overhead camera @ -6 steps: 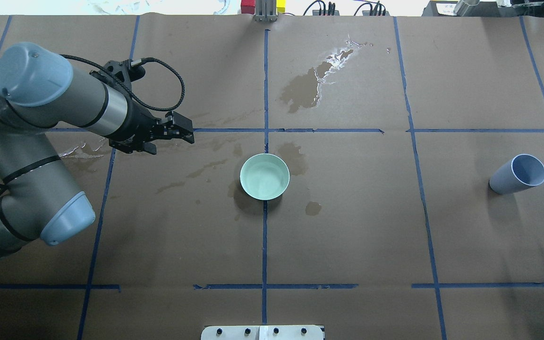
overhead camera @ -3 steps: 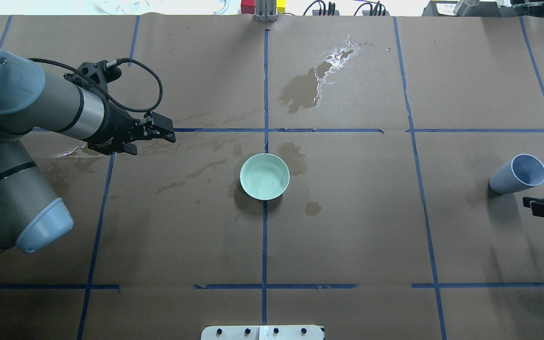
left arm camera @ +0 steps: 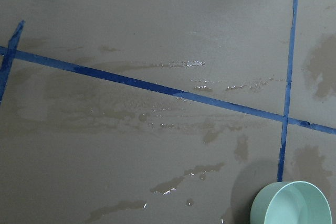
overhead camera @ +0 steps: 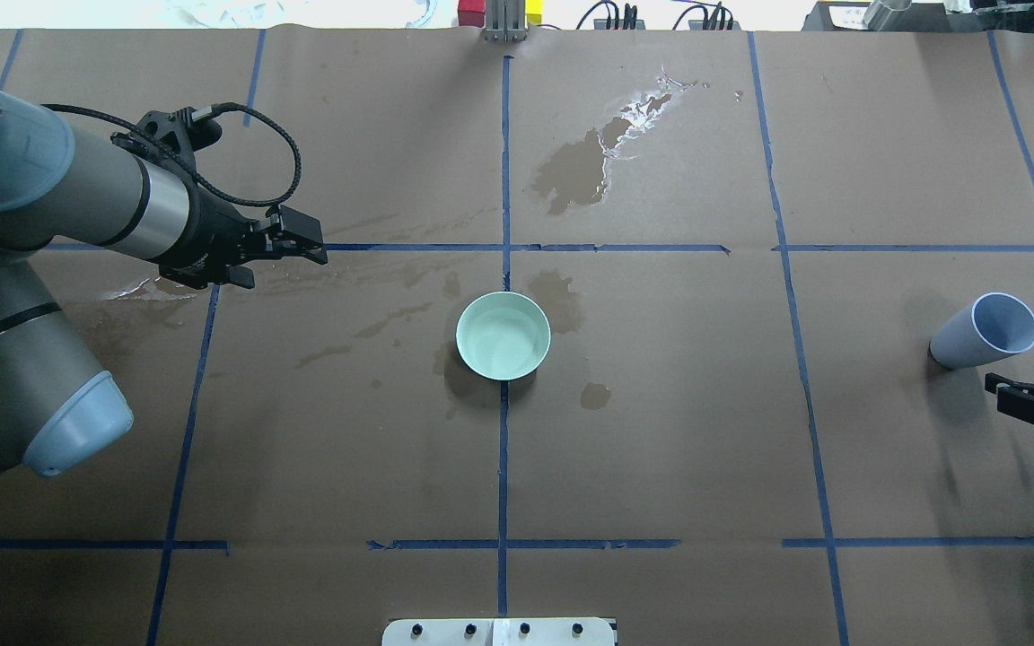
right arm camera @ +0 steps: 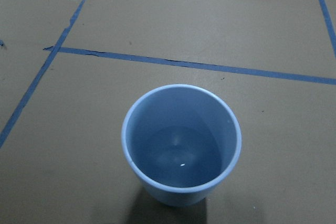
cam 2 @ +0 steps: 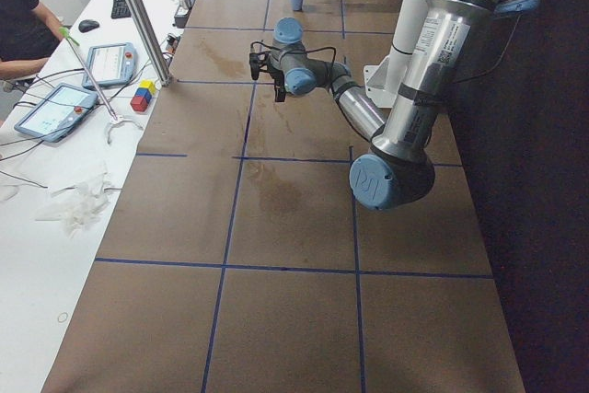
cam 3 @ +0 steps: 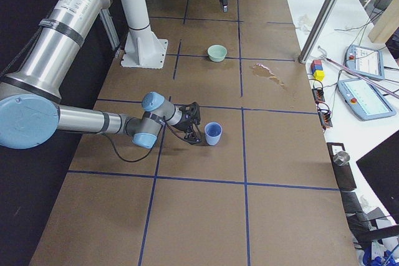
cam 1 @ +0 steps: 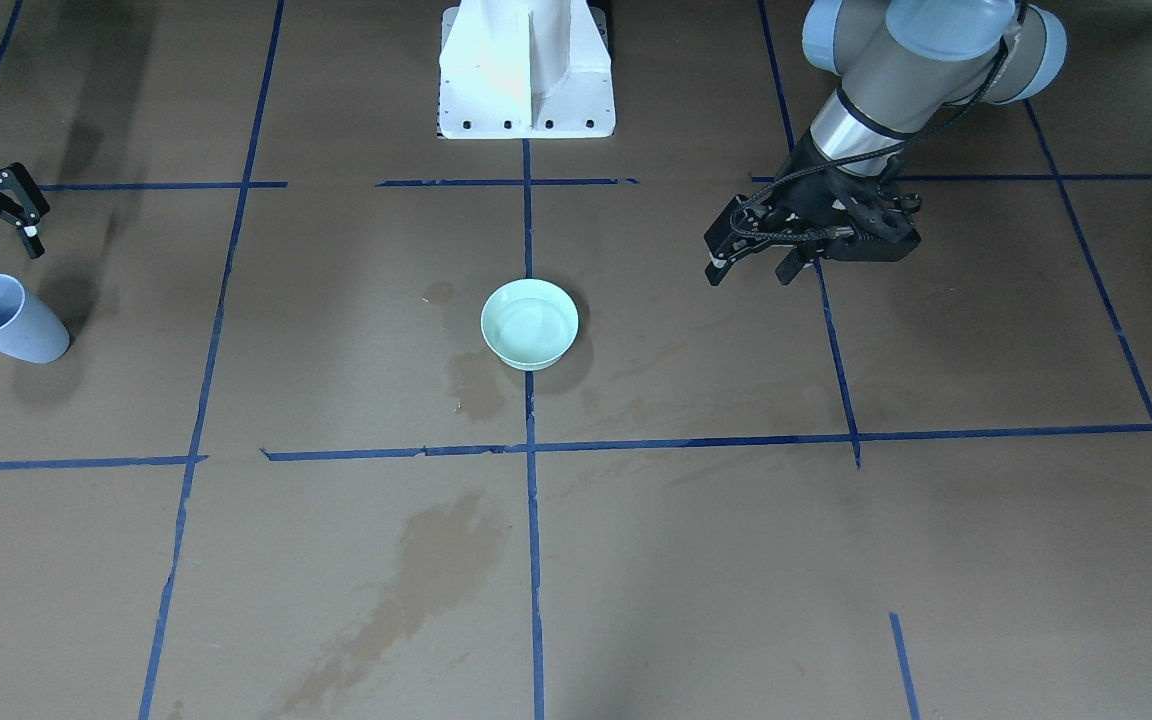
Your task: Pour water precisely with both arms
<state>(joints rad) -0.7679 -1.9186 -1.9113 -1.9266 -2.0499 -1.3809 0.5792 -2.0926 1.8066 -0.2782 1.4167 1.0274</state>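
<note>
A blue-grey cup [overhead camera: 984, 332] stands upright at the table's right end, with clear water [right arm camera: 181, 156] low inside it. A mint green bowl [overhead camera: 503, 335] sits at the table's centre with a faint sheen inside. My right gripper [overhead camera: 1026, 381] hangs open just on the robot's side of the cup [cam 1: 6, 320], apart from it, holding nothing; the right wrist view looks straight down into the cup [right arm camera: 181, 145]. My left gripper [overhead camera: 286, 269] is open and empty, well to the left of the bowl [cam 1: 529, 323] and above wet paper.
Dark wet stains [overhead camera: 580, 166] mark the brown paper at the back centre and around the bowl. Blue tape lines [overhead camera: 503, 467] form a grid. The white pedestal [cam 1: 526, 70] stands on the robot's side of the bowl. A person's arm [cam 2: 23, 34] and tablets lie beyond the table's far edge.
My left arm has drawn back to the left, away from the bowl. My right gripper has come in from the right edge and now sits beside the cup.
</note>
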